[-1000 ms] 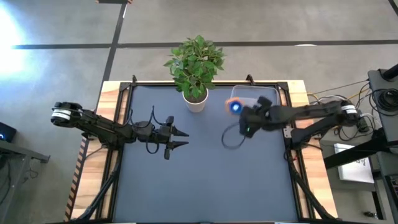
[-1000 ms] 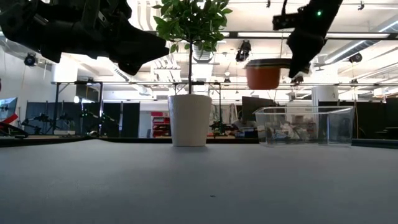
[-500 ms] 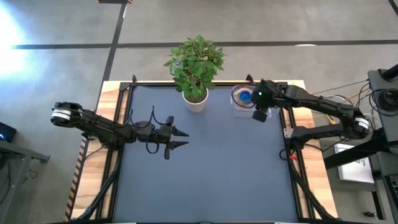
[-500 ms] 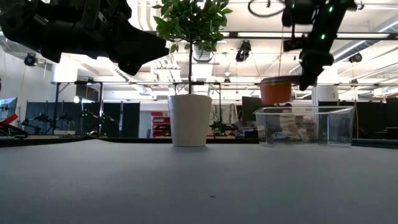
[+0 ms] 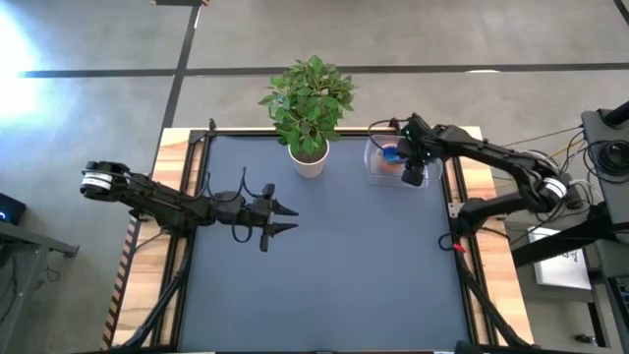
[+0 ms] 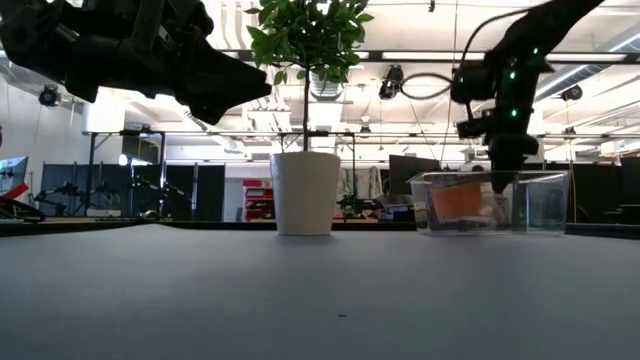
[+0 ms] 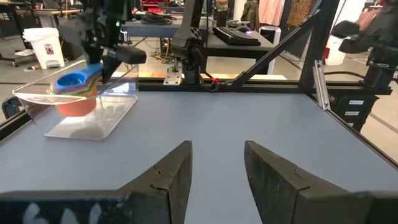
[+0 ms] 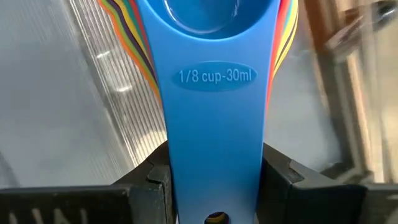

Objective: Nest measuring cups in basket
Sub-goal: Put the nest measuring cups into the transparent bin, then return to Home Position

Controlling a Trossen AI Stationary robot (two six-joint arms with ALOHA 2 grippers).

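— Over the left half of the worktop (image 5: 324, 275), what do you see?

— The left end effector (image 5: 282, 218) hangs above the dark surface, near the middle, and its two fingers (image 7: 168, 177) stand apart, with nothing between them. It touches nothing.

— And further to the right, at the far edge?

— A white plant pot (image 5: 309, 159) with a green plant (image 5: 310, 93) stands near the middle of the far edge. Just beside it, toward the far right corner, is the basket (image 5: 374, 167), a clear tray resting on the worktop.

— Where are the measuring cups (image 7: 78, 93)?

— They are stacked one inside another, with the orange cup outermost and the light blue one on top. The stack sits inside the basket, low between its walls; the low view shows the orange through the clear wall. I cannot tell if it touches the bottom.

— Is the right end effector (image 5: 413, 169) holding them?

— Yes. It reaches down into the basket and its fingers are closed on the cups' flat handles (image 8: 214, 112). The top handle reads "1/8 cup-30ml".
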